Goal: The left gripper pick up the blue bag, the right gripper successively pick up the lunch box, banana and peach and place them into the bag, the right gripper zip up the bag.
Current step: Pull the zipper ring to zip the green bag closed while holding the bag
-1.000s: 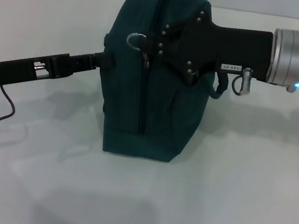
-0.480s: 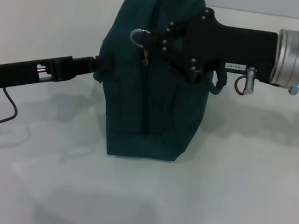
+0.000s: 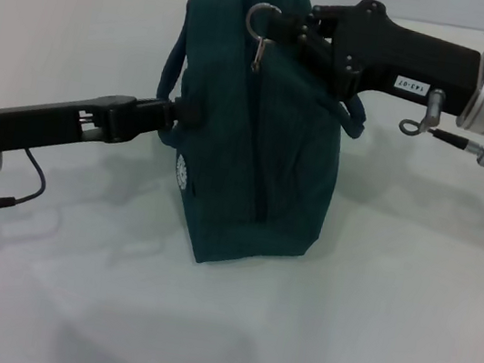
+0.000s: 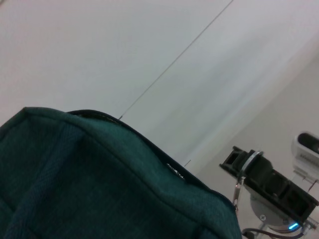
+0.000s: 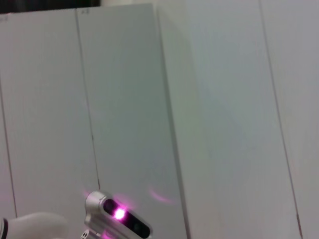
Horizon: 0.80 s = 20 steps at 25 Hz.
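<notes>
The blue bag (image 3: 257, 147) stands tilted on the white table (image 3: 387, 315), its zipper running down the side facing me and its white round logo (image 3: 182, 173) showing low on the left. My left gripper (image 3: 174, 114) is shut on the cloth at the bag's left side. My right gripper (image 3: 294, 29) is at the bag's top, shut on the metal ring that the zipper pull hangs from. The left wrist view shows the bag's top (image 4: 99, 189) and the right gripper (image 4: 259, 172) beyond it. The lunch box, banana and peach are out of view.
A loop of strap (image 3: 354, 124) hangs off the bag's right side under the right arm. A cable (image 3: 10, 191) trails from the left wrist. The right wrist view shows white wall panels (image 5: 199, 99) and a silver robot part with a pink light.
The bag has tilted and turned, so its logo now shows. The right gripper and the zipper ring have moved up and to the right. The left gripper has shifted right.
</notes>
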Motion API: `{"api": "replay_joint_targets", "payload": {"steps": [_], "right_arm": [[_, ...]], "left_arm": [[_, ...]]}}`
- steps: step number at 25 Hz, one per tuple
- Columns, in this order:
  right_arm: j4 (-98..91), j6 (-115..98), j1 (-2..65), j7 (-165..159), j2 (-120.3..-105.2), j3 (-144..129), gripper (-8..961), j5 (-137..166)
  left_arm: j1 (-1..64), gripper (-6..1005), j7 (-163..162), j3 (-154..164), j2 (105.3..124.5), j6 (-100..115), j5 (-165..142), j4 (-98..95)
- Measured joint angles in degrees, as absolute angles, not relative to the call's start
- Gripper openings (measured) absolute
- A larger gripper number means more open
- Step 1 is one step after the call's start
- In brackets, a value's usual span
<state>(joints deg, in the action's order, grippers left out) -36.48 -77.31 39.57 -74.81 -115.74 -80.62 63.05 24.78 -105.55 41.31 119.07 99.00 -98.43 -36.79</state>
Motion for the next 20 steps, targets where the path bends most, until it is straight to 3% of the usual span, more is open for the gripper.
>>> {"api": "replay_joint_targets", "payload": {"steps": [20], "right_arm": [[-29.7,-73.5,40.8,-78.9,-115.66,-80.5,4,58.3]], "left_arm": [[24.8,74,-99.1,41.4,119.45,103.7,-98.4,-33.0]]}}
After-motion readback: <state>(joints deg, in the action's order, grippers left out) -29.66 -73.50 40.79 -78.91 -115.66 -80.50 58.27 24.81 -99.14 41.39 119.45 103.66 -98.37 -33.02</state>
